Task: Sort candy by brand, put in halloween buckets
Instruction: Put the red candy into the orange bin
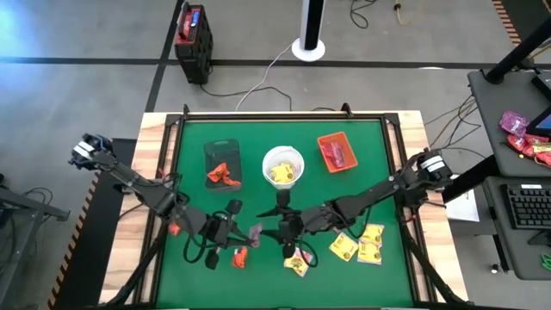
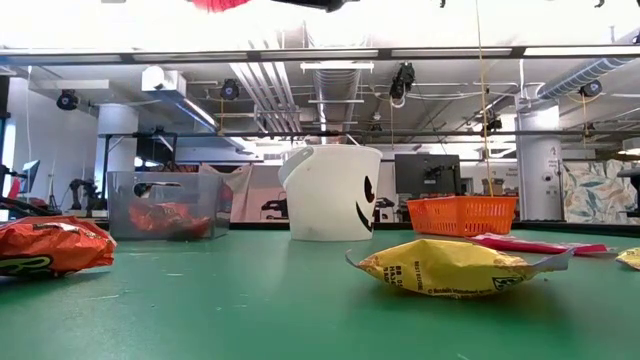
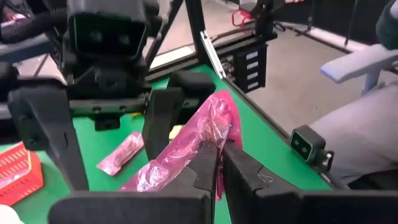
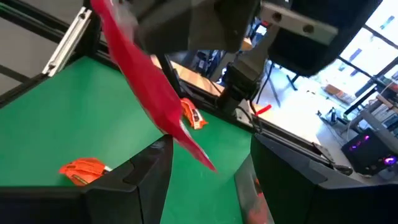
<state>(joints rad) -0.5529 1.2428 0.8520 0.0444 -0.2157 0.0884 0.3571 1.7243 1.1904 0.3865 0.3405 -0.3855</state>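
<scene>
We are clamping a crinkly pink-purple candy packet (image 3: 186,152) between the fingers of our left hand (image 1: 256,231), lifted above the green worktop (image 1: 258,138) near its middle. Our right hand (image 1: 285,231), fingers apart, is hovering just at 3 o'clock of that packet. The white round bucket (image 1: 283,165) is sitting at 12 o'clock from both hands, the dark translucent tub (image 1: 222,162) at 10 and the orange rectangular tray (image 1: 337,151) at 2. Yellow wrapped packets (image 1: 357,244) are lying at 4 o'clock.

occluded: pink packet (image 3: 186,149) lower end behind left end effector (image 3: 219,163) fingers; blurred: wrapper print unreadable
</scene>
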